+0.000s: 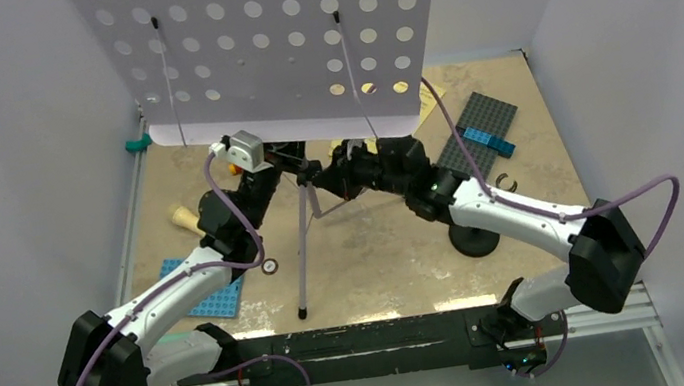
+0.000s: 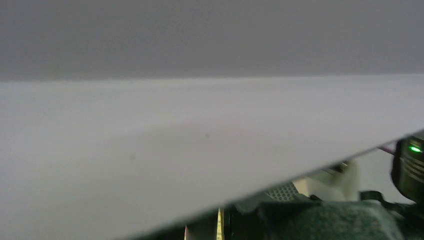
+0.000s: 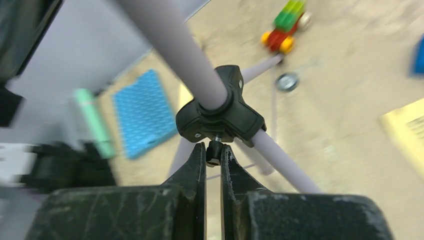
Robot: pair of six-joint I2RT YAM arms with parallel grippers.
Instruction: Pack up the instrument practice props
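Observation:
The tall music stand's perforated pale lilac desk (image 1: 266, 42) fills the back of the top view, with its tripod leg (image 1: 303, 249) below. In the right wrist view my right gripper (image 3: 214, 154) is shut on the small black knob (image 3: 214, 148) under the tripod's black hub (image 3: 220, 117). My left wrist (image 1: 246, 150) sits at the desk's lower edge, its fingers hidden beneath. The desk (image 2: 150, 150) blocks nearly all of the left wrist view. A cream microphone (image 1: 184, 218) lies at the left. The black round mic stand base (image 1: 475, 239) sits beside my right arm. Yellow sheet music (image 1: 433, 97) pokes out behind the desk.
A blue baseplate (image 1: 202, 291) lies at the front left, and a grey baseplate (image 1: 480, 123) with a blue brick (image 1: 489, 139) on it at the back right. A colourful brick car (image 3: 286, 27) and a small ring (image 1: 270, 266) sit near the tripod. White walls close in both sides.

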